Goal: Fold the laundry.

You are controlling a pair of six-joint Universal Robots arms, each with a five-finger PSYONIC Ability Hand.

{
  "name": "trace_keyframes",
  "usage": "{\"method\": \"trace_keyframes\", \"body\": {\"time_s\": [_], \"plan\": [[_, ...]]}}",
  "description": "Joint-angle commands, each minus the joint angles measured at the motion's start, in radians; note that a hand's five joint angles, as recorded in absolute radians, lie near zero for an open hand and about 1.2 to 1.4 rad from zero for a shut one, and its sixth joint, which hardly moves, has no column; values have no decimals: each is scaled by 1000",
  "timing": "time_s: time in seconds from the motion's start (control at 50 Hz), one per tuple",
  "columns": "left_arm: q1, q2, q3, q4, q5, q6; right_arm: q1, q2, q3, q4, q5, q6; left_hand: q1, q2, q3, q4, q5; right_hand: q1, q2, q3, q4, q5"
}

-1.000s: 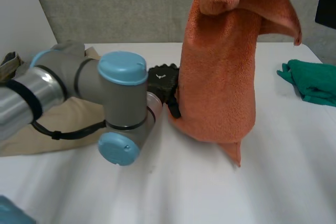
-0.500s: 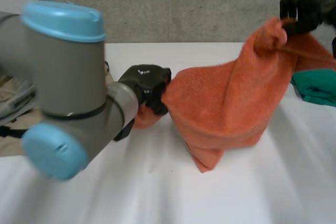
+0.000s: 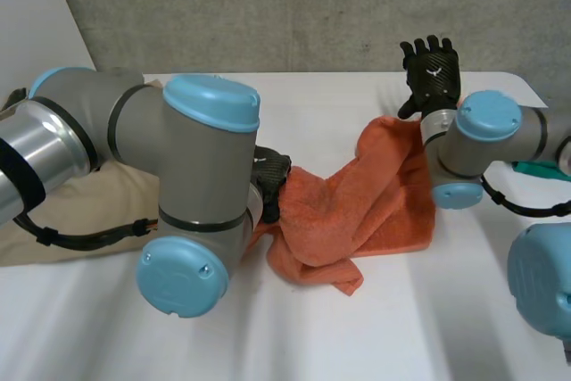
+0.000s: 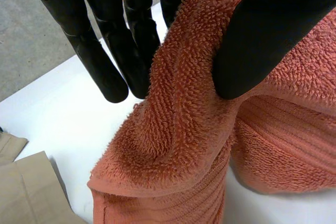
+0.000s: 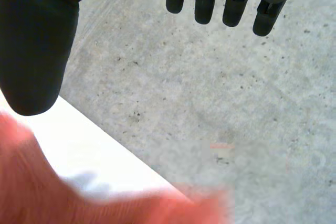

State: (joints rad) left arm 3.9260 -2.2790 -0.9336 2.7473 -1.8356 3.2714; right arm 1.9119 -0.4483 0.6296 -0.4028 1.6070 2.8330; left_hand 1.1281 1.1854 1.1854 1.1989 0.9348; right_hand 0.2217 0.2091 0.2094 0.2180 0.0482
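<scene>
An orange towel (image 3: 357, 211) lies in a crumpled heap on the white table (image 3: 312, 327), its far right corner still raised against my right arm. My left hand (image 3: 270, 180) is at the towel's left edge, half hidden behind my left arm. In the left wrist view the left hand (image 4: 262, 40) pinches a fold of the towel (image 4: 178, 129) between thumb and straight fingers. My right hand (image 3: 431, 73) stands above the towel's far right corner, fingers spread and holding nothing. In the right wrist view the right hand (image 5: 37, 40) is open above the towel (image 5: 79, 203).
A beige cloth (image 3: 80, 211) lies at the table's left, also by my left hand (image 4: 26, 187). A sliver of green cloth (image 3: 546, 169) shows at the far right behind my right arm. Both arms reach across the table's middle.
My right hand came down from high up and let go of the towel, which dropped into a heap. My left hand closed on the towel's left edge.
</scene>
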Motion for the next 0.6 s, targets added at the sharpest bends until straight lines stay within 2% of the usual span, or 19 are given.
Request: {"method": "trace_keyframes", "body": {"time_s": [0.02, 0.1, 0.18, 0.2, 0.3, 0.36, 0.44, 0.52, 0.6], "plan": [[4, 35, 32, -55, 19, -45, -2, -200, 87, 214, 51, -7, 268, 211, 211, 197, 287, -47, -35, -35, -44, -48], [9, 76, 33, -63, 28, -49, -16, -375, 217, 375, 34, -7, 268, 211, 211, 197, 287, -47, -35, -35, -44, -48], [7, 110, 36, -61, 53, -52, -45, -525, 373, 518, -28, -18, 268, 211, 211, 197, 287, -47, -35, -35, -44, -48], [6, 119, 38, -61, 62, -53, -59, -574, 439, 574, -68, -29, 268, 211, 211, 197, 287, -47, -35, -35, -44, -48], [-2, 133, 38, -61, 75, -52, -96, -670, 633, 682, -174, -64, 268, 211, 211, 197, 287, 170, 182, 182, 173, 169], [-8, 133, 38, -61, 70, -49, -106, -704, 743, 679, -237, -89, 268, 211, 211, 197, 287, 372, 384, 384, 375, 371], [-8, 131, 38, -61, 73, -49, -102, -714, 862, 632, -298, -112, 268, 211, 211, 197, 287, 472, 485, 485, 476, 471], [-8, 133, 36, -63, 71, -50, -83, -696, 942, 523, -320, -118, 268, 211, 211, 197, 287, 414, 427, 426, 418, 413], [-7, 136, 36, -64, 73, -53, -68, -661, 984, 432, -308, -110, 268, 211, 211, 197, 287, 209, 221, 221, 212, 208]]}}
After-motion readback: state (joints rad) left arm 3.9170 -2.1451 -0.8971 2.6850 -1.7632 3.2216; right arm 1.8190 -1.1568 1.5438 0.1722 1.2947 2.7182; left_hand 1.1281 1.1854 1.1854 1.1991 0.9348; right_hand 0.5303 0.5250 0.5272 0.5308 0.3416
